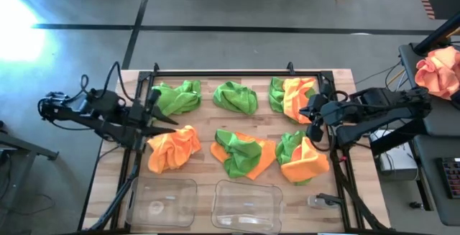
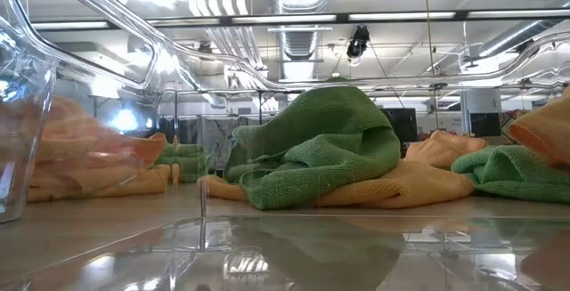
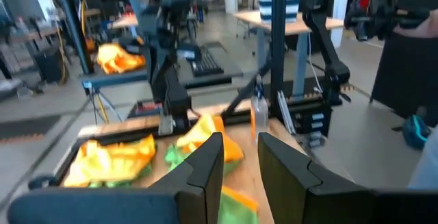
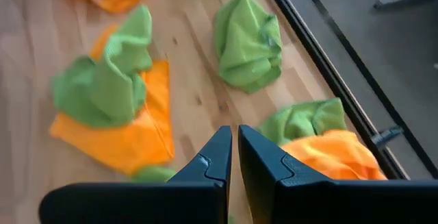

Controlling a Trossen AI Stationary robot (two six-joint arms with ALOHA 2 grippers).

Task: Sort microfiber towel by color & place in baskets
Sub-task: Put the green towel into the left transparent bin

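From above, six heaps of towels lie on the wooden table point(image 1: 208, 131). Two are all green point(image 1: 177, 96) point(image 1: 236, 96), one is all orange point(image 1: 172, 147), and three mix green with orange point(image 1: 292, 95) point(image 1: 243, 153) point(image 1: 302, 156). Two clear baskets point(image 1: 162, 200) point(image 1: 246, 205) stand side by side at the near edge, with no towels in them. The left gripper point(image 1: 167, 123) hangs between the left green heap and the orange heap; the right gripper point(image 1: 310, 116) hangs between the two right-hand mixed heaps. A peach cloth bundle point(image 1: 438, 73) sits off the table to the right. Grey floor surrounds the table.

The low view looks across the table top at a green towel draped over an orange one point(image 2: 329, 153), with ceiling lights and ducts behind.

In the left wrist view, the fingers point(image 3: 205, 162) stand slightly apart and hold nothing; desks and stands fill the room beyond.

In the right wrist view, the fingers point(image 4: 267, 162) are nearly closed and empty, above the wood and between heaps.
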